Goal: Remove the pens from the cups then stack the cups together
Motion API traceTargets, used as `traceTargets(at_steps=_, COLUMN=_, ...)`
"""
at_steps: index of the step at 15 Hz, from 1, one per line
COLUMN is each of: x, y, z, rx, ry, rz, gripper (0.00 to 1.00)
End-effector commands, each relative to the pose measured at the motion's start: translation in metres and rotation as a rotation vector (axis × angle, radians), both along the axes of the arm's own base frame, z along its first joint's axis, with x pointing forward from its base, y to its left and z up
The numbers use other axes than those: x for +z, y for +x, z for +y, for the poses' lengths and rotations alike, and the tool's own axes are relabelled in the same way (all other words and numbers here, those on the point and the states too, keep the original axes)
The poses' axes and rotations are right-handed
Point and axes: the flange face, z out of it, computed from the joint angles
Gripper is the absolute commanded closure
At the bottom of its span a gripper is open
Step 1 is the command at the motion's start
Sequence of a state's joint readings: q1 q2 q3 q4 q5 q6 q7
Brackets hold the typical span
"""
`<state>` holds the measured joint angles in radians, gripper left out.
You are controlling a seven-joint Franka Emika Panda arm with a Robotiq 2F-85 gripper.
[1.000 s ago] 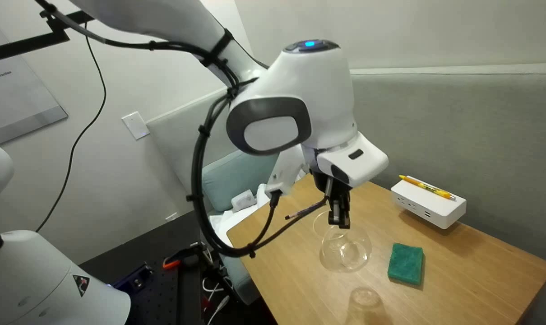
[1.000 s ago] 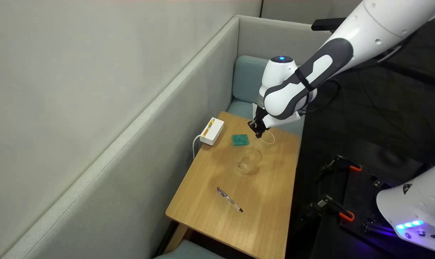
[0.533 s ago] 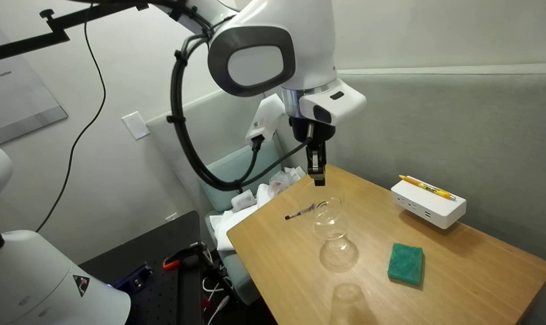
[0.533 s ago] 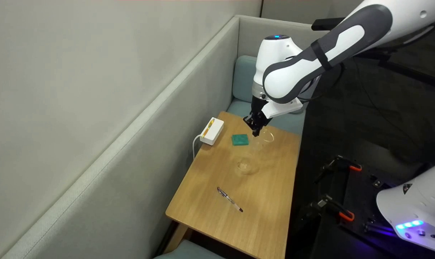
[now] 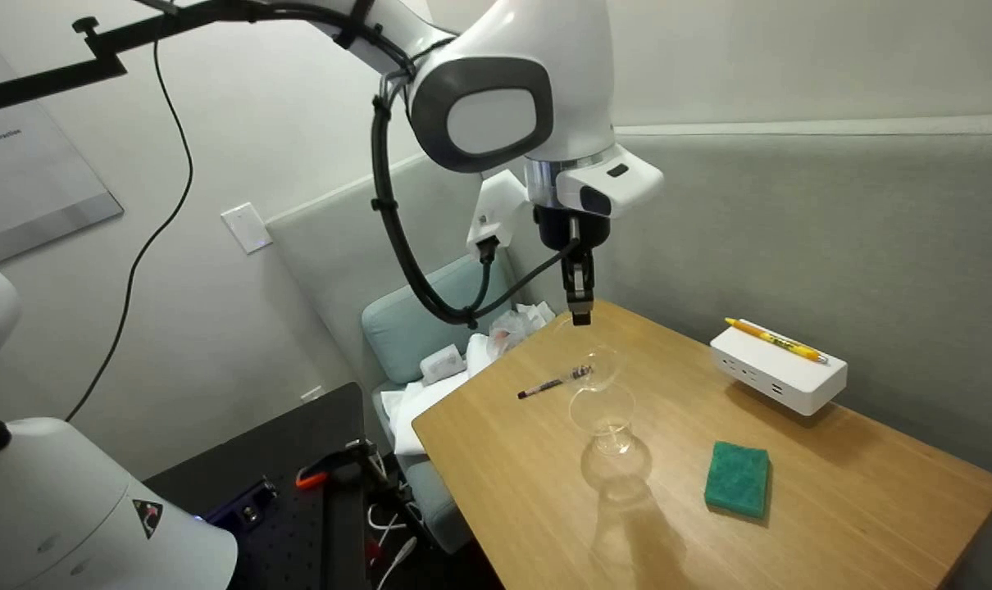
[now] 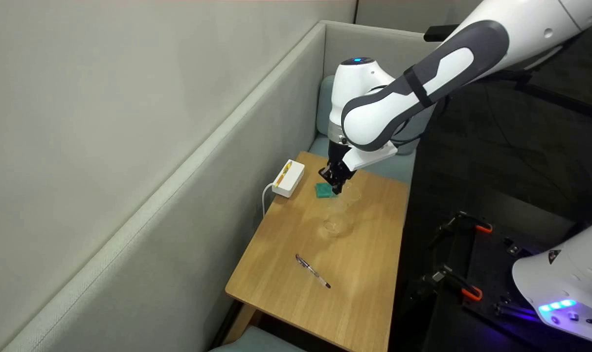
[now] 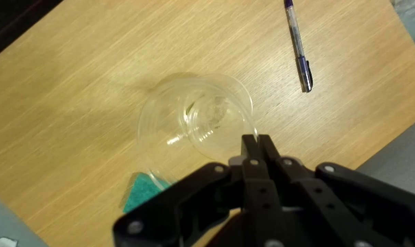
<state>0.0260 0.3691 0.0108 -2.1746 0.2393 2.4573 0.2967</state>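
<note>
Gripper [image 5: 581,319] and held cup [image 7: 180,137] are higher than 1 s ago, also shifted sideways. Jaws clenched on that cup's rim. 2nd cup [image 5: 602,418] stands upright on the table [image 5: 840,483], underneath; clear plastic or glass, can't tell if the 2 touch. Both pens sit outside the cups: dark pen [image 7: 298,43] flat on the table, yellow pen [image 5: 776,341] on top of the white box [image 5: 783,375]. Readable text: "interaction" on the wall board [image 5: 41,168], preceding word unclear. Print on the yellow pen too small to read.
</note>
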Motion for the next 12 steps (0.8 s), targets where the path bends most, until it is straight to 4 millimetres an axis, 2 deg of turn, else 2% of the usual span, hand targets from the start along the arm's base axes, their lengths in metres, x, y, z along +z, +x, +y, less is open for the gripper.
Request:
traceTargets(at_steps=1, x=-0.020, y=0.016, z=0.004, rx=0.019, ry=-0.020, rz=0.034, gripper=0.99)
traceTargets(at_steps=7, x=-0.053, y=0.025, z=0.009, rx=0.043, ry=-0.039, rz=0.079, gripper=0.99)
traceTargets(at_steps=12, x=-0.072, y=0.025, z=0.020, rx=0.059, ry=-0.060, rz=0.108, gripper=0.99)
